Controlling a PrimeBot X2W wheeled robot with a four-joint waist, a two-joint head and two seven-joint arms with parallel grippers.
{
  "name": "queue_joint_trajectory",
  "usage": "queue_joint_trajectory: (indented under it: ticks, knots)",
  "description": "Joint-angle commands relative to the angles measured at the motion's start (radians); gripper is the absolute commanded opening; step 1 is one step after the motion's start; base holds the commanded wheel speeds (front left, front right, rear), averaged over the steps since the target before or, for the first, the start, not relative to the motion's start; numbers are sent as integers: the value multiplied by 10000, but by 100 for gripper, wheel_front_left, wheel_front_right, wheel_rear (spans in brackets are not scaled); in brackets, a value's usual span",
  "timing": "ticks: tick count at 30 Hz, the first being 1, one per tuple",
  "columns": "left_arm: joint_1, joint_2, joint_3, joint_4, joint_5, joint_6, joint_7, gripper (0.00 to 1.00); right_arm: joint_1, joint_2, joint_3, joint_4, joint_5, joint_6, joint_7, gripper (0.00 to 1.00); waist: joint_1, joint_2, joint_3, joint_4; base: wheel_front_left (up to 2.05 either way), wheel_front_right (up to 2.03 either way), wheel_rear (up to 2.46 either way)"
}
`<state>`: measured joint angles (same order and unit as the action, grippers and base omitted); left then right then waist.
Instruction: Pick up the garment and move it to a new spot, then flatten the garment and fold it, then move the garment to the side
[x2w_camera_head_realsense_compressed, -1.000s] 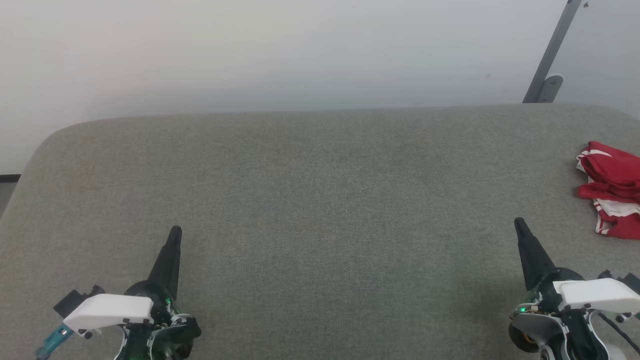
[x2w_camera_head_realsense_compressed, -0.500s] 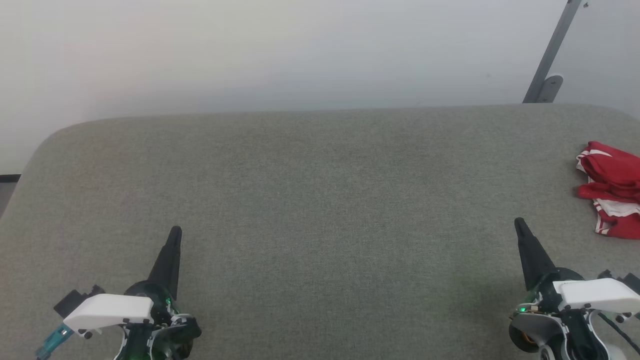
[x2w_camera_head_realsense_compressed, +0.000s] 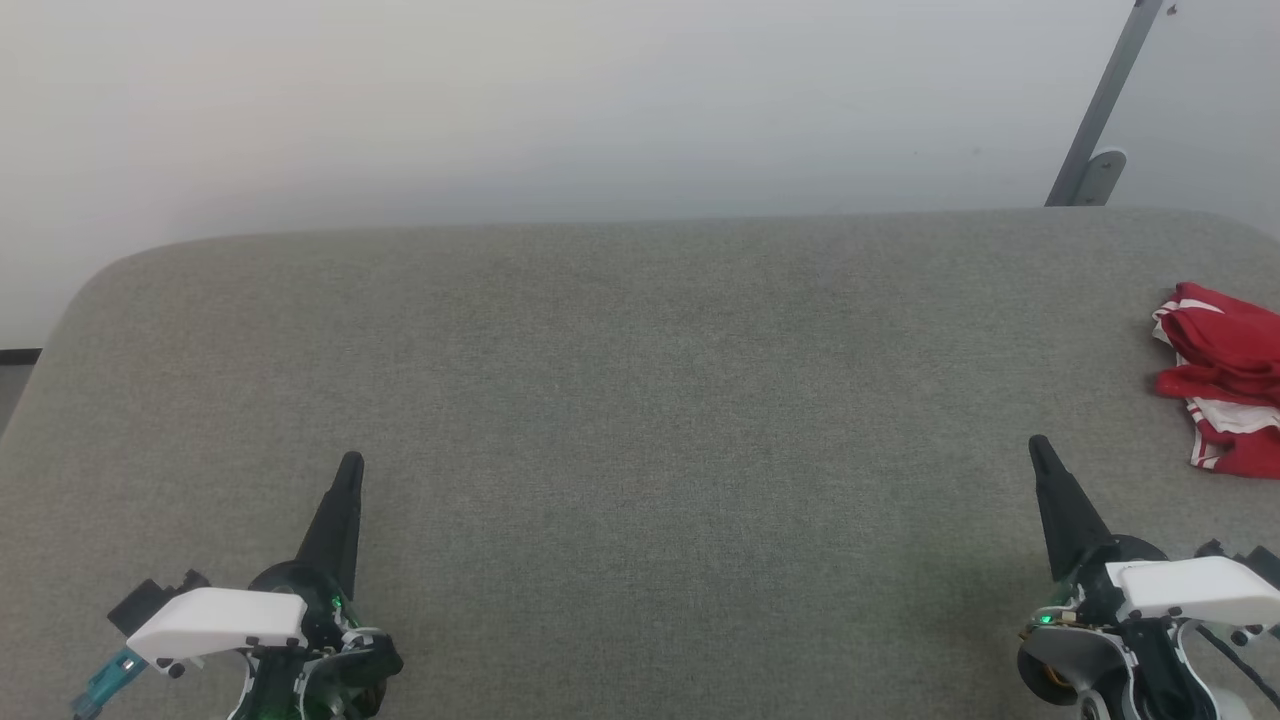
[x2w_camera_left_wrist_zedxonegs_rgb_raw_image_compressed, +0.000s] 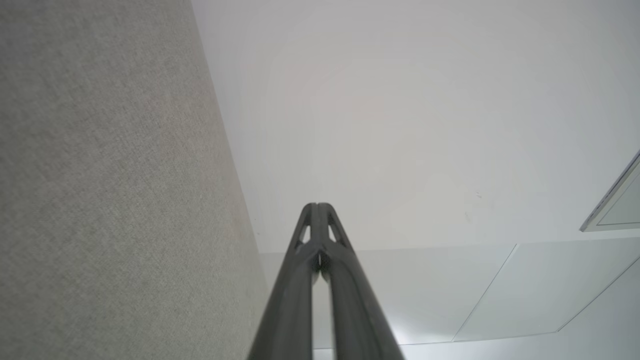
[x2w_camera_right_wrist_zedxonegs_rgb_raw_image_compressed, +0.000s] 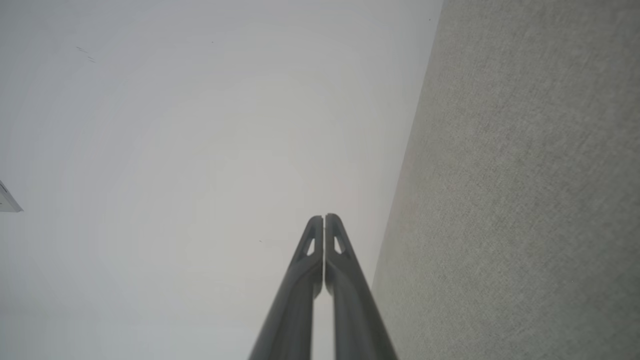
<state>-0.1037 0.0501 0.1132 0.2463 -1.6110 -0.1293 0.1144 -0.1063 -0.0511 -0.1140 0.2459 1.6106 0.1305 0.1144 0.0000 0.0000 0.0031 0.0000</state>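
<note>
The left gripper (x2w_camera_head_realsense_compressed: 350, 462) and the right gripper (x2w_camera_head_realsense_compressed: 1038, 443) sit low over the grey fabric surface (x2w_camera_head_realsense_compressed: 640, 400), each with its fingers pressed together, empty. The garment (x2w_camera_head_realsense_compressed: 1225, 375) lies crumpled ahead and to the right of the right gripper, apart from it and far from the left. The frame edge cuts it off, so it possibly spreads further.

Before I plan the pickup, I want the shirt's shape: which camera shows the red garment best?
The head view: the garment lies crumpled near the right end of the table, partly cropped. Both wrist views face table surface and wall.
</note>
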Motion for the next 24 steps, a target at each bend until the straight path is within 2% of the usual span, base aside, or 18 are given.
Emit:
queue_joint_trajectory:
  ticks: [1, 24]
  knots:
    - [-114, -27, 6, -10, -36, -25, 29, 0, -43, 38, -8, -32, 45, 4, 17, 0, 0, 0, 0, 0, 0, 0, 0]
    - [-114, -27, 4, -11, -37, -25, 28, 0, -43, 38, -7, -31, 45, 4, 16, 0, 0, 0, 0, 0, 0, 0, 0]
